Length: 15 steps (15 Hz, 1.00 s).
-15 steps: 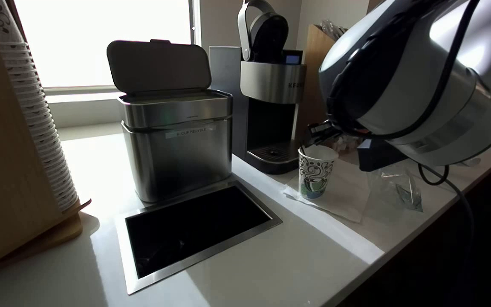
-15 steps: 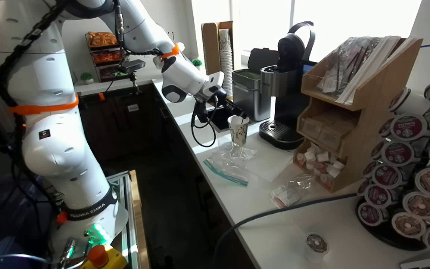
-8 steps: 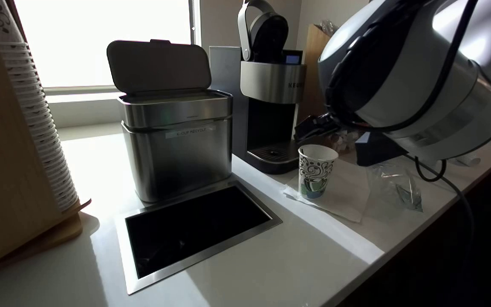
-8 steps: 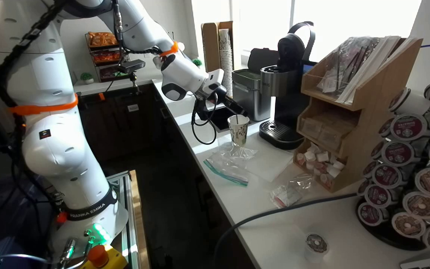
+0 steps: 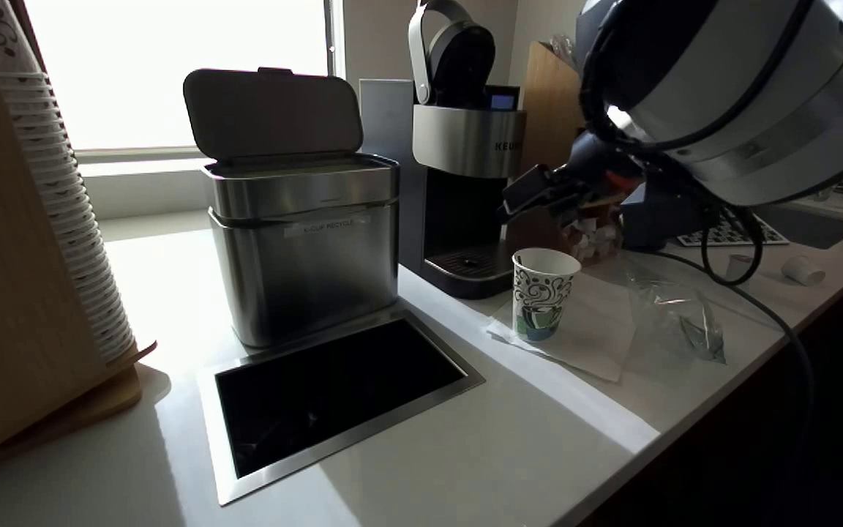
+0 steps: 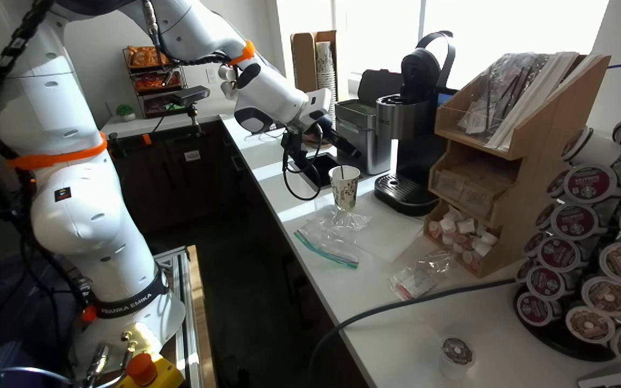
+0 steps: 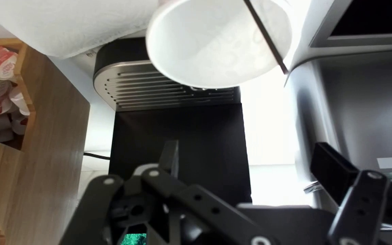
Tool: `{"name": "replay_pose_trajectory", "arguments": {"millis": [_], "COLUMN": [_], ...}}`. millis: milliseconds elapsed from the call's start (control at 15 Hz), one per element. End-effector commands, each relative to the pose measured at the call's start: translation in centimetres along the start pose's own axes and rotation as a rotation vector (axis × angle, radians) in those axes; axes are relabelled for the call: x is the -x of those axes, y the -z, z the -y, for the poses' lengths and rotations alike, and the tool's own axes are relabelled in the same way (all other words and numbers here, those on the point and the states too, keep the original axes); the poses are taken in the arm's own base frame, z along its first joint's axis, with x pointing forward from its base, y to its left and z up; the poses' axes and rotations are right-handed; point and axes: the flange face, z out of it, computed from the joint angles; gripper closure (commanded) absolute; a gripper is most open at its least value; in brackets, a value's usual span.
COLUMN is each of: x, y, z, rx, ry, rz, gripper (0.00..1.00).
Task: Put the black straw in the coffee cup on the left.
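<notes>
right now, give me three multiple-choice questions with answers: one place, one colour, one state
1. Where is the black straw seen in the wrist view?
a) in the single paper cup
b) on the drip tray
c) in the bin

2. What colour are the straps around the robot arm?
a) green
b) purple
c) orange

3. The gripper is:
a) shut on the straw
b) open
c) shut on nothing

1: a, its end pokes past the cup's rim.
2: c, both show orange in an exterior view.
3: b, its jaws stand wide apart in the wrist view.
</notes>
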Motion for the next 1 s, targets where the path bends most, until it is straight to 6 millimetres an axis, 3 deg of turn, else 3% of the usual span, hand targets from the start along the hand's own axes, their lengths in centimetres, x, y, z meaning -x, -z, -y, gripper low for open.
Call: {"name": "replay_pose_trajectory", "arguments": {"millis": [0,600,933], "x": [-1.1,-0.6,-3.5], "y": [1.2,0.5,2.3], "z": [-1.8,-5.4,-5.5], "rx": [-0.083,-0.237,-0.234], "ry": [0.029,0.127,0.203], "rz": [0.035,0.212,0.235], "gripper": [0.00,0.00,0.00]}}
